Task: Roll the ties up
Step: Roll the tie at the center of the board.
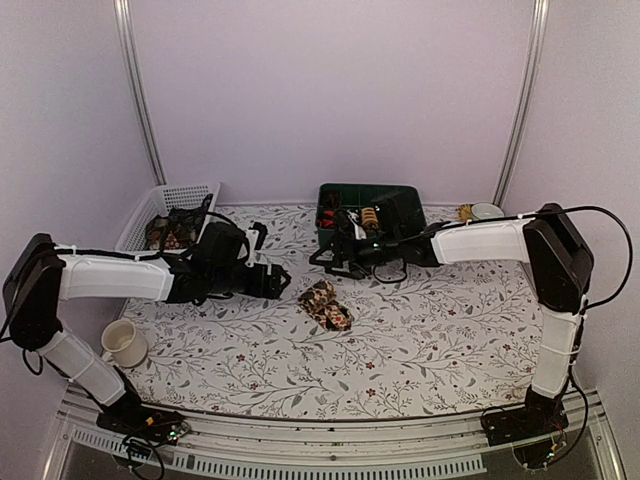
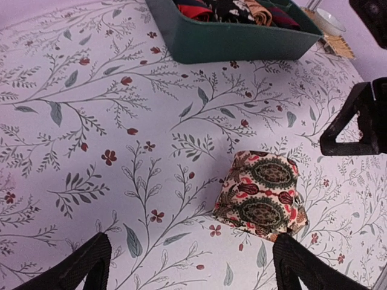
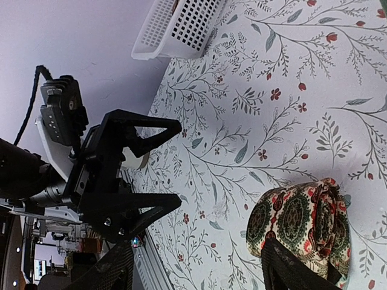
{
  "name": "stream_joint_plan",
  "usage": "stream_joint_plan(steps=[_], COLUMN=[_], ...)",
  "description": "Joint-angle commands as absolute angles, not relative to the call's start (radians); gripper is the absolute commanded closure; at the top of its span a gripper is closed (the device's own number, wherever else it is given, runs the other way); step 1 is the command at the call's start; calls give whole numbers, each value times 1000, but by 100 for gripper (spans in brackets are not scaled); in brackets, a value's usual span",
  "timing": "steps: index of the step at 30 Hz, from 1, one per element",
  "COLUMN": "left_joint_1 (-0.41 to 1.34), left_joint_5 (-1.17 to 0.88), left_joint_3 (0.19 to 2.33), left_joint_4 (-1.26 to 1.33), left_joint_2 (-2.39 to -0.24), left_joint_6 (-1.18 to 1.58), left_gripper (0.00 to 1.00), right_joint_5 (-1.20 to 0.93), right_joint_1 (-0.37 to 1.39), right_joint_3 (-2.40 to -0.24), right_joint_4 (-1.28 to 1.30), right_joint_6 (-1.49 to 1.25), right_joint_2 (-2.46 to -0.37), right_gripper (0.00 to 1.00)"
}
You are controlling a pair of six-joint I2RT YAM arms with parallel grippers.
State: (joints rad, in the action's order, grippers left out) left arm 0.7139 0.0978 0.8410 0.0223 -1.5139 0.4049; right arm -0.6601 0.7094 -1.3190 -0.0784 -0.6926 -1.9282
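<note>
Floral tablecloth bears rolled tie, green tray, white basket, mug.

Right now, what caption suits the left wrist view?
Open left gripper facing a rolled floral tie, green tray behind.

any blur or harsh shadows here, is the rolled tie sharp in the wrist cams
Top external: soft, even, purplish light, no glare, the rolled tie small. Left wrist: tie sharp, a broad soft shadow across the tablecloth. Right wrist: tie sharp, the left gripper a dark shape with little detail.
</note>
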Motion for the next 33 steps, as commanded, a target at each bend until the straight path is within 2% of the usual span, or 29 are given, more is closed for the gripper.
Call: stream_joint_plan(steps=[1,13,21,33], left_joint_1=[664,572,553,551], left_joint_5=[-49,-272,-420,-609], left_joint_3=[785,777,838,941], left_joint_4=[136,301,361,443], left_joint_2=[-1523,-1649,-1767,-1956], left_joint_6=[471,512,523,561], left_gripper=[8,3,1,0], right_joint_5=[-696,-668,-650,-643], right_joint_1=[729,732,733,732], right_joint_3=[-1362,-1324,-1222,-1200], right_joint_4=[-115,-68,-72,-85], right_joint_6=[-737,-733,-716,-702], right_joint_2=[-2051,-2121,-2109,-2105], right_gripper=[28,30,30,31])
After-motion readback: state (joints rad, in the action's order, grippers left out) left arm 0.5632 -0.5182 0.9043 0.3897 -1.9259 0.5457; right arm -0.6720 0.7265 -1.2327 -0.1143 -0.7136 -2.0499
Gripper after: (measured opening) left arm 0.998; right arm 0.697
